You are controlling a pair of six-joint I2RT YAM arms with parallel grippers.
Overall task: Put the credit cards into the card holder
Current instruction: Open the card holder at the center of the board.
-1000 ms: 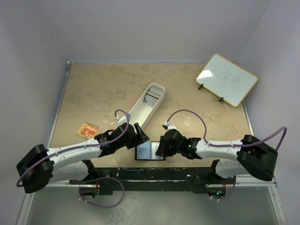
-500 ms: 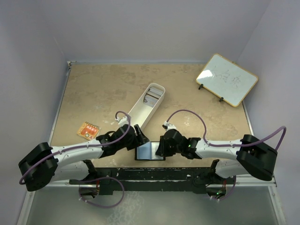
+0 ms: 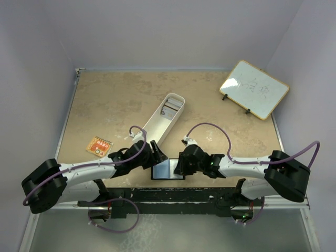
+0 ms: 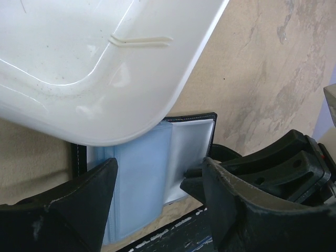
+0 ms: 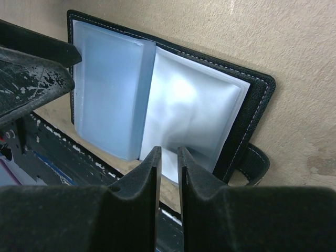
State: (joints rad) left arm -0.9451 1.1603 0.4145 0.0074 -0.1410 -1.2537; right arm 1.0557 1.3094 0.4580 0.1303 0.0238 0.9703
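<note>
The card holder [image 3: 167,169] lies open at the table's front edge, black outside with blue-grey and clear sleeves [image 5: 184,100]. My left gripper [image 3: 158,155] is open and empty, its fingers straddling the holder's left half [image 4: 136,178] just under the end of the white tray [image 4: 79,63]. My right gripper [image 5: 168,152] is nearly shut, a thin gap between its tips, which sit over the near edge of the clear right sleeve; I cannot tell whether they touch it. Grey credit cards [image 3: 169,109] stand in the tray's far end. A yellow-orange card [image 3: 99,146] lies flat on the left.
The long white tray [image 3: 157,126] runs diagonally from the middle of the table down to my left gripper. A small whiteboard [image 3: 254,88] leans at the back right. The holder's snap tab [image 5: 254,163] sticks out on its right side. The table's front edge lies just below the holder.
The left arm's rear links have shifted slightly to the right. Both grippers and the card holder have stayed where they were.
</note>
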